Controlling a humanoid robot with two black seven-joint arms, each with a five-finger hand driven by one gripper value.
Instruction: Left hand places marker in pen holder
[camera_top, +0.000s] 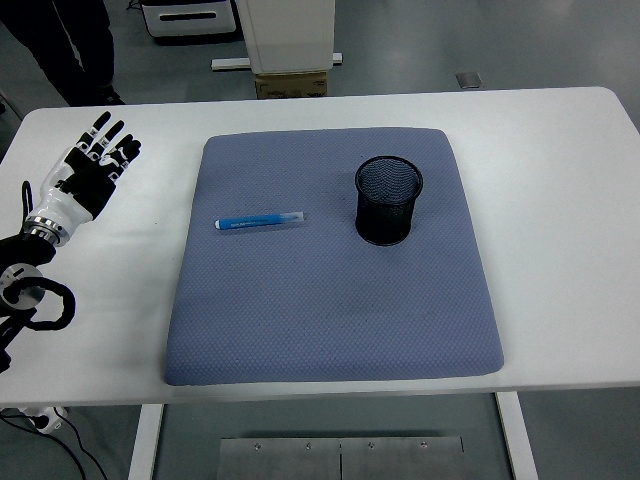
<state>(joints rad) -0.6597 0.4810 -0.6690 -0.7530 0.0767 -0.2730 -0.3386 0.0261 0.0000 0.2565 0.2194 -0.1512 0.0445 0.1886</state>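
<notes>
Slim blue plastic marker (259, 221), long axis nine-to-three, lies well apart at four o'clock from the empty, spread-fingered left hand (88, 176).

white table (560, 200) fills frame | blue-grey mat (330, 310) centre | person's dark legs (70, 45) upper left | cardboard box (291, 84) top centre

Marker (258, 221) on mat (330, 300); left hand (90, 172) apart.

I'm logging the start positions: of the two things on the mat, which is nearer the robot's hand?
The blue marker, lying flat left of the upright black pen holder, is nearer the left hand.
</notes>
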